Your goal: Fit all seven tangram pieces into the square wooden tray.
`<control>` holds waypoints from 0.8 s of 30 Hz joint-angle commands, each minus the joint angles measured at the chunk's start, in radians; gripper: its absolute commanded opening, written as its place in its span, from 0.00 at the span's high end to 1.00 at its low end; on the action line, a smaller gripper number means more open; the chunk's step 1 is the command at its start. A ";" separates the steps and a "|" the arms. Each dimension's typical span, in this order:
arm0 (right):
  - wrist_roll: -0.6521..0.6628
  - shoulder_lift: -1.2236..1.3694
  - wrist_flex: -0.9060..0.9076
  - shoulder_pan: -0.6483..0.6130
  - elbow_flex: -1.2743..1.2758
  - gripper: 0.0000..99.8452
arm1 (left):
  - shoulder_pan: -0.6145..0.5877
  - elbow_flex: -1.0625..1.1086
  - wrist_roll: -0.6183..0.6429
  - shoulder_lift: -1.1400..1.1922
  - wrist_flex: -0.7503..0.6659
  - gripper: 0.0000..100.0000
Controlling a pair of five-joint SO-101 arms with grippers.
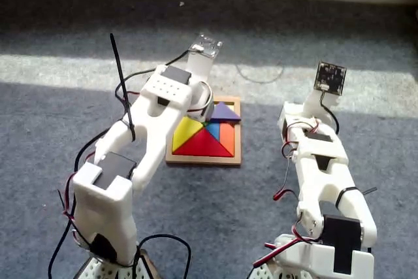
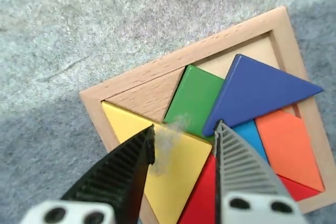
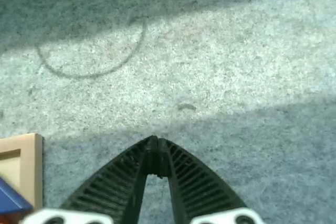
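The square wooden tray [image 2: 131, 80] lies on the carpet, under my left arm [image 1: 163, 96] in the high view [image 1: 202, 159]. In it lie a yellow triangle [image 2: 173, 166], a green piece [image 2: 194, 100], a red piece [image 2: 202, 203], a light blue piece [image 2: 249, 132] and an orange piece [image 2: 289, 145]. A dark blue triangle [image 2: 257, 87] rests askew across the tray, one tip near the rim. My left gripper [image 2: 184, 135] hangs open above the green and yellow pieces, holding nothing. My right gripper [image 3: 155, 145] is shut over bare carpet beside the tray's corner [image 3: 23, 150].
Bare wood [image 2: 149, 98] shows in the tray next to the green piece and beyond the dark blue triangle. Grey carpet [image 1: 261, 200] surrounds the tray. My right arm [image 1: 320, 155] stands to the tray's right. A thin curved dark line shows on the carpet.
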 commanded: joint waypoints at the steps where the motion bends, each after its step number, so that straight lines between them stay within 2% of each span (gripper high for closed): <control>1: -0.005 -0.010 -0.021 -0.008 -0.047 0.99 | 0.016 -0.036 0.009 0.005 0.011 0.80; 7: -0.005 -0.010 -0.021 -0.008 -0.047 0.99 | 0.015 -0.038 0.009 0.004 0.009 0.80; 24: -0.005 -0.010 -0.021 -0.012 -0.047 0.99 | -0.016 -0.035 0.008 0.010 -0.178 0.80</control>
